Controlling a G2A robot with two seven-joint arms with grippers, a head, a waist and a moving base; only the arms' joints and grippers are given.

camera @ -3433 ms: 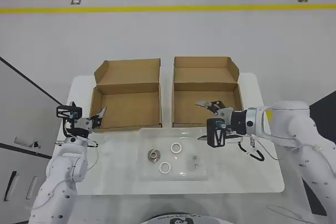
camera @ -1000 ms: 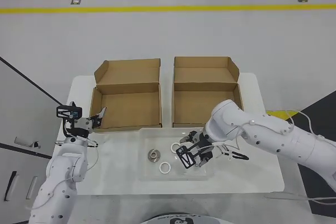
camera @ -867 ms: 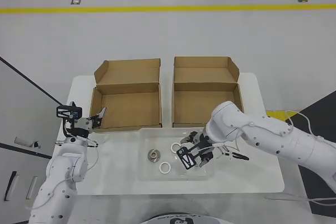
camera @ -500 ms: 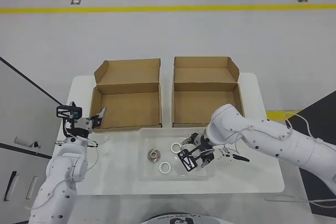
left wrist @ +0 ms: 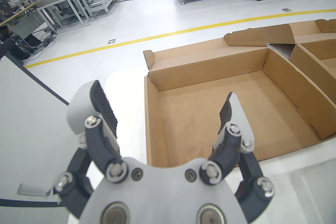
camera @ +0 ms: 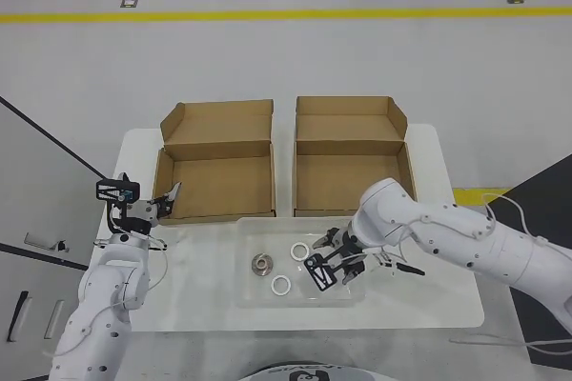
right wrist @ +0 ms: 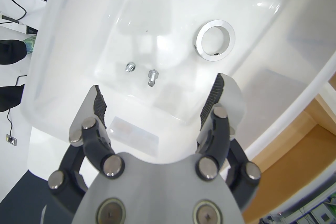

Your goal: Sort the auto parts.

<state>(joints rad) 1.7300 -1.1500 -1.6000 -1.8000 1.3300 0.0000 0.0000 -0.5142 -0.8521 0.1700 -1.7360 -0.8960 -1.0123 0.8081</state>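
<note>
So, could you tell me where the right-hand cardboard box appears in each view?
Top view: the right cardboard box sits beside the left box.
Left wrist view: just beyond the left box, at.
Right wrist view: a brown corner past the edge of the white table.
Shared landmark: the white table.

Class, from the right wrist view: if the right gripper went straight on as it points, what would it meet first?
Probably the small bolt lying in the clear tray, a second bolt beside it, both ahead of the right gripper, fingers open. Depth is unclear; the tray floor may come first.
</note>
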